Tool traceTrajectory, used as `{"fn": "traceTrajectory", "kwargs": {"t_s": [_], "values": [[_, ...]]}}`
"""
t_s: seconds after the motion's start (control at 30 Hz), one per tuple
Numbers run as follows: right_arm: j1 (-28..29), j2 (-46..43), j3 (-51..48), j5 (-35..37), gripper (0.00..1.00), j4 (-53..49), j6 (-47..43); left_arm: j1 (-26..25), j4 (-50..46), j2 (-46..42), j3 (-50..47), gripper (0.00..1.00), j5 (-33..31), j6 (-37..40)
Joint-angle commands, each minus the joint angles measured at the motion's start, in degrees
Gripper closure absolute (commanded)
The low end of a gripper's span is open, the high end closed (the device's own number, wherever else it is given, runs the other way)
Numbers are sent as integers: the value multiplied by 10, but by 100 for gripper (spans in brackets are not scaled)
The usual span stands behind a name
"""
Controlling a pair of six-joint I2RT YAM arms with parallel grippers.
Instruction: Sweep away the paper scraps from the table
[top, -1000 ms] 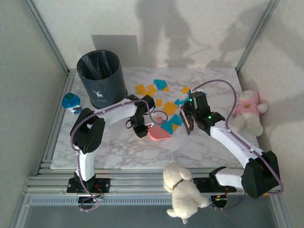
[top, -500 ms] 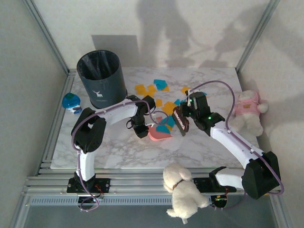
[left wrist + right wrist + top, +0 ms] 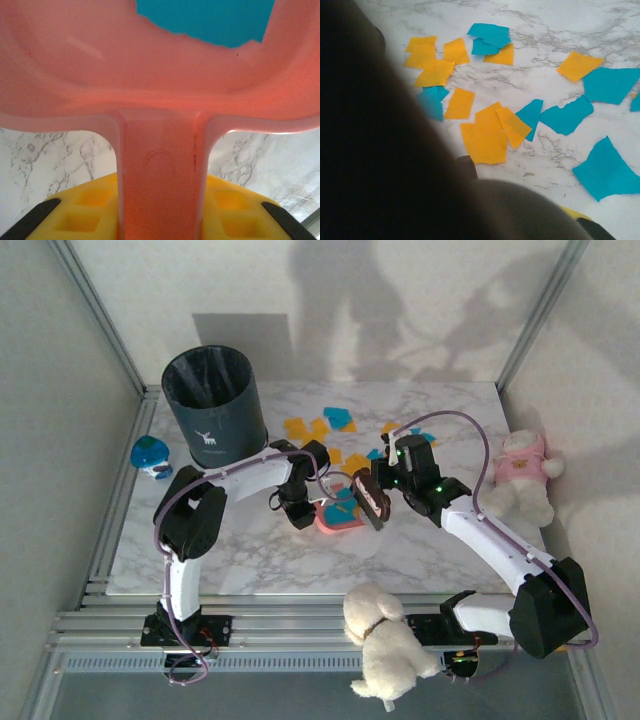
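Left gripper (image 3: 302, 512): clamped on the handle of the pink dustpan (image 3: 160, 100); the handle is gripped between the yellow finger pads (image 3: 85, 215).
Dustpan: positioned near the middle of the table (image 3: 250, 560), mouth turned to the right; a teal scrap is seen inside it.
Right gripper (image 3: 386, 486): closed on the dark brush (image 3: 370, 498).
Brush: set at the dustpan mouth, on its right side.
Paper scraps (image 3: 485, 135): orange and teal pieces are scattered flat on the table, beyond the dustpan and brush, toward the far side.
Bin (image 3: 212, 410): placed at the far left corner.
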Motion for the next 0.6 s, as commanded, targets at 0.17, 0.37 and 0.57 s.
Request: {"fn": "traceTrajectory", "kwargs": {"t_s": [0.17,0.37,0.57], "values": [[7,4,12,-43,100,-11,14,-5,-6,15,8,100,-10,-10],[7,-11,19,-7,100,-26,19,-5,10,6,-1,100,-9,-8],[7,-27,25,30,100,-47,20,-6,49,-23,-27,100,-8,-5]]}}
